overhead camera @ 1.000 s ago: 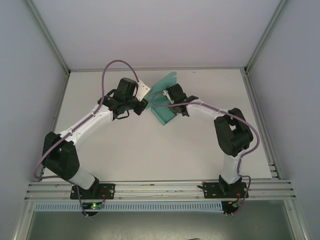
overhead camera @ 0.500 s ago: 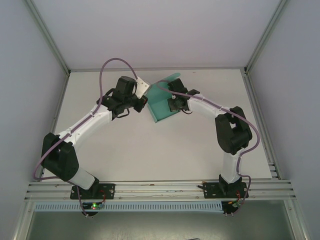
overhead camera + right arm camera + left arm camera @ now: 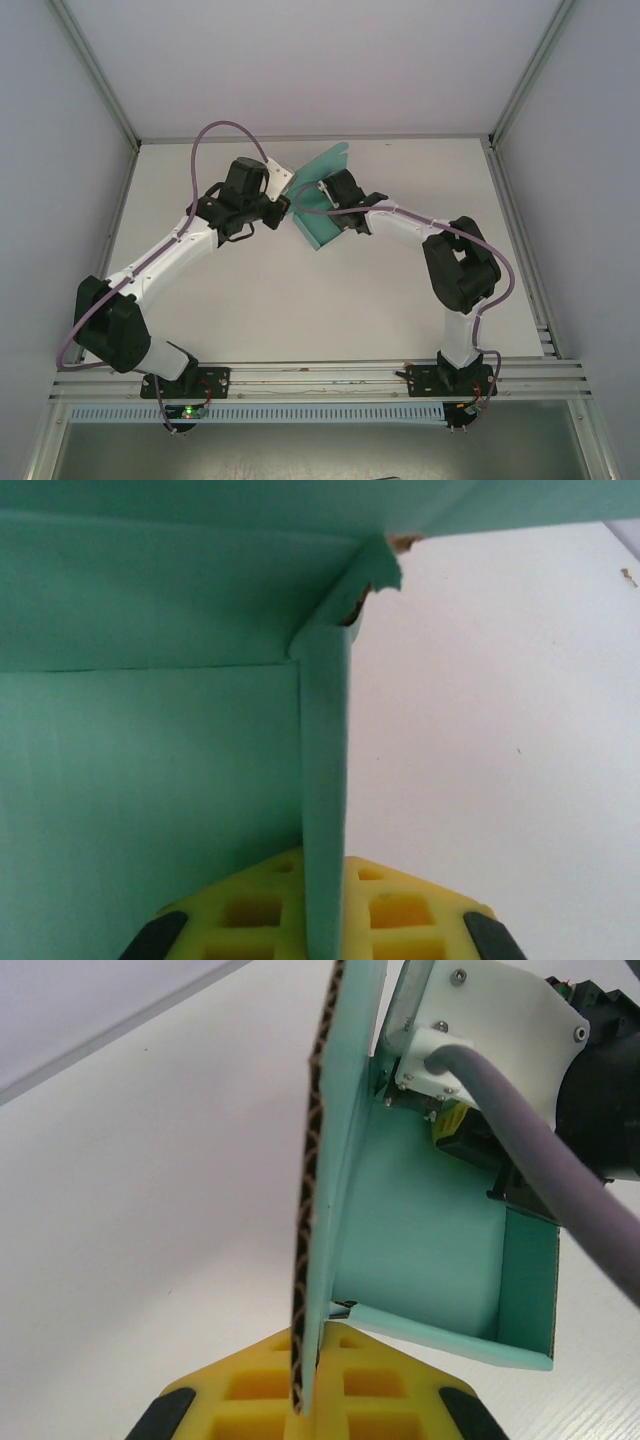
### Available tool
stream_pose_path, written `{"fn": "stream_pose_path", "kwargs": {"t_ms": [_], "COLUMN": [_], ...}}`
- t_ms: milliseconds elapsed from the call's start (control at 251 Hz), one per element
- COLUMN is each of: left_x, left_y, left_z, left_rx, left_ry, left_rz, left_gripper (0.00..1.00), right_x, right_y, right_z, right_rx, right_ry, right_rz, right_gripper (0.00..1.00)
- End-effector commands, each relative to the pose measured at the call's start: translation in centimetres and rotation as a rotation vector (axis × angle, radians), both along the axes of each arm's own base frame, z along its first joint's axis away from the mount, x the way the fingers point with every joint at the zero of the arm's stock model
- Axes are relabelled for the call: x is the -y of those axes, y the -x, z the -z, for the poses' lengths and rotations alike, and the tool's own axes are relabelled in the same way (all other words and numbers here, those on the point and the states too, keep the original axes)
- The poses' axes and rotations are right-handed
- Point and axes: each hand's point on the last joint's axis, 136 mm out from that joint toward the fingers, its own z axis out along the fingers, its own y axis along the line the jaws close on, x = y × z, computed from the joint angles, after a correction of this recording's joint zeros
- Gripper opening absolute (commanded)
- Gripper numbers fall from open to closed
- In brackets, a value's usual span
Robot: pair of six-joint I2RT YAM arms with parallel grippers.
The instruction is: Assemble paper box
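Counted, big to small: one white table [image 3: 300,300], two arms, one paper box [image 3: 315,228], two grippers.

Table flat, matt and bare, closed in by pale grey walls [image 3: 300,60] on three sides, with aluminium posts in the far corners. Ribbed aluminium rail [image 3: 320,375] along the near edge, carrying both bases.

Left arm [image 3: 170,245]: elbow thrown out to the left, white forearm slanting up and right toward the far middle of the table. Right arm [image 3: 455,270]: much the mirror of it, black elbow out to the right, forearm reaching left. Wrists almost meeting. Lilac cables [image 3: 213,135] looped over each.

Paper box between the two wrists at the far middle: teal-green card, partly folded, one flap pointing up and away, a lower panel toward the near side. Resting on the table or held clear: cannot tell from above. Seen from the left wrist, paper box [image 3: 420,1250] as a base panel with low raised walls.

Left gripper [image 3: 288,203] at the box's left edge; seen from its own wrist, left gripper [image 3: 305,1405] with yellow fingers closed tight on the raw brown corrugated edge of an upright wall. Right gripper [image 3: 328,200] at the box's right side; seen from its own wrist, right gripper [image 3: 325,925] likewise pinched on a thin upright wall running to an inside corner, frayed at the top.
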Motion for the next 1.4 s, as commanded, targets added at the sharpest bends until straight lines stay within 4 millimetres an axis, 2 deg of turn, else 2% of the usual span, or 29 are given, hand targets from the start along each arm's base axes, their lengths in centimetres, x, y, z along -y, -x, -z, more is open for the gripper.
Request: {"fn": "stream_pose_path", "kwargs": {"t_ms": [0, 28, 48, 204, 331, 471, 503, 587, 734, 850, 954, 1061, 1221, 1393], "left_x": [-0.4, -0.3, -0.2, 0.5, 0.7, 0.6, 0.6, 0.7, 1.3, 1.7, 2.1, 2.3, 2.2, 2.2], "left_y": [0.2, 0.4, 0.5, 1.5, 2.2, 2.4, 2.4, 2.5, 4.0, 5.6, 7.0, 8.0, 7.9, 7.3], "left_z": [-4.5, -4.4, -4.3, -3.6, -2.6, -1.6, -1.4, -0.8, 0.5, 1.6, 2.0, 2.6, 2.8, 3.2], "left_rx": [0.127, 0.13, 0.131, 0.128, 0.111, 0.089, 0.086, 0.072, 0.072, 0.041, -0.008, -0.023, -0.012, -0.015], "left_ry": [0.041, 0.041, 0.04, 0.026, 0.006, -0.017, -0.023, -0.037, -0.069, -0.101, -0.096, -0.098, -0.115, -0.121], "left_rz": [0.009, 0.023, 0.034, 0.125, 0.171, 0.184, 0.187, 0.204, 0.336, 0.45, 0.534, 0.6, 0.615, 0.601], "left_gripper": [0.0, 0.0, 0.0, 0.0, 0.0, 0.0, 0.0, 0.0, 0.0, 0.0, 0.0, 0.0, 0.0, 0.0], "right_x": [4.5, 4.1, 3.9, 2.8, 2.5, 2.1, 1.6, 0.7, 2.7, 4.8, 5.3, 4.9, 3.5, 2.4], "right_y": [0.8, 0.9, 1.0, 1.0, 1.7, 4.6, 5.7, 8.1, 9.0, 8.1, 8.0, 8.6, 10.1, 10.6], "right_z": [2.1, 1.9, 1.8, -1.1, -4.9, -7.5, -7.9, -8.8, -10.6, -11.6, -11.7, -10.9, -9.4, -7.9], "right_rx": [-0.102, -0.107, -0.107, -0.063, -0.014, -0.024, -0.034, -0.023, 0.091, 0.165, 0.131, 0.036, -0.094, -0.227], "right_ry": [0.063, 0.033, 0.014, -0.176, -0.326, -0.462, -0.491, -0.543, -0.488, -0.431, -0.418, -0.4, -0.375, -0.417], "right_rz": [0.133, 0.124, 0.119, 0.11, 0.059, -0.054, -0.111, -0.234, -0.271, -0.285, -0.375, -0.538, -0.746, -0.817], "right_gripper": [0.17, 0.29, 0.34, 0.39, 0.62, 0.78, 0.91, 0.98, 0.99, 0.98, 0.98, 0.98, 0.92, 0.76]}}
